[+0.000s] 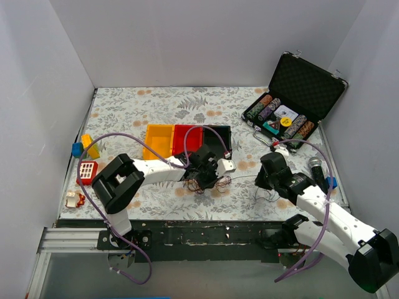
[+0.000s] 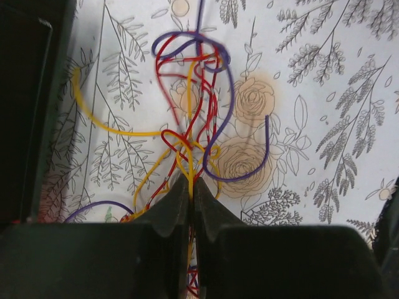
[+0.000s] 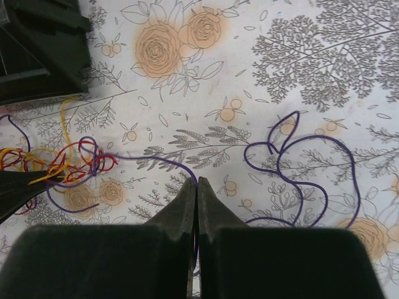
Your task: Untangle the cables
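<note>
Floral tablecloth (image 1: pixel 124 106): left jaws clamp a yellow cable (image 2: pixel 189 163), right jaws clamp a purple cable (image 3: pixel 163 161)

Floral table (image 1: pixel 156 106) carries cables (image 1: pixel 202 184), 3 bins (image 1: pixel 187 140), open chip case (image 1: pixel 305 84), microphone (image 1: pixel 317 165).

ROBOTICS LAB TEST CELL, SEEN FROM ABOVE: Plain white panel walls (image 1: pixel 199 37) box in a table (image 1: pixel 124 106) covered with a floral-print cloth, its near edge carried on a bare aluminium rail (image 1: pixel 68 240). Two white-and-black robot arms, the left arm (image 1: pixel 153 168) and the right arm (image 1: pixel 324 208), are bolted there, trailing lilac hoses (image 1: pixel 118 134). Unrelated props lie scattered on the cloth: an open case of poker chips (image 1: pixel 305 84) at upper right, coloured bins (image 1: pixel 159 140) at centre, toy blocks (image 1: pixel 84 146) at left, a microphone (image 1: pixel 317 167) and thin cables (image 1: pixel 201 182).
</note>
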Robot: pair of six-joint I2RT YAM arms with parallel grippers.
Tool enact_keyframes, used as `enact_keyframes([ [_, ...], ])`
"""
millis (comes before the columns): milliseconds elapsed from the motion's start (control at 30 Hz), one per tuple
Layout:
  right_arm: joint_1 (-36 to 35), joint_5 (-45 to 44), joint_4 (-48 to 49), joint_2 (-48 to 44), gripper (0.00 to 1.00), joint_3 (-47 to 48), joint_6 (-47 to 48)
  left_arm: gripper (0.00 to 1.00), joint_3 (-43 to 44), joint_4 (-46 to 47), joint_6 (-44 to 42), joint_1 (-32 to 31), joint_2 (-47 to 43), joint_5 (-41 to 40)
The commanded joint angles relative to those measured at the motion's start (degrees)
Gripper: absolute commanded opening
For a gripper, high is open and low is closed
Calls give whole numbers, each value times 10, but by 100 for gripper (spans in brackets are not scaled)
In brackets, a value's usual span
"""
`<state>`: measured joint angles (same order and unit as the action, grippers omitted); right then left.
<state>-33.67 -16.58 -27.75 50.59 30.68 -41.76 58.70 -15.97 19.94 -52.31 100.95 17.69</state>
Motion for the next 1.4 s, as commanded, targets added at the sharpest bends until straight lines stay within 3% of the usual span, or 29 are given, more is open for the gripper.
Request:
enact_keyframes([
  [0,16,-49,-51,-16,1,42,4,0,-44,6,-14,-2,-29,-41],
  [400,146,-94,-86,-26,1,143,83,0,-161,-59,-39,-2,-164,-86],
  [900,316,-30,-71,-5,1,283,181,0,-294,-68,-37,-2,-232,-126],
  [1167,331,18,-66,22,1,332,167,0,-309,-72,-52,-2,-270,-151],
  [1367,349,-53,-82,35,1,404,191,0,-329,-69,-54,0,-289,-158],
])
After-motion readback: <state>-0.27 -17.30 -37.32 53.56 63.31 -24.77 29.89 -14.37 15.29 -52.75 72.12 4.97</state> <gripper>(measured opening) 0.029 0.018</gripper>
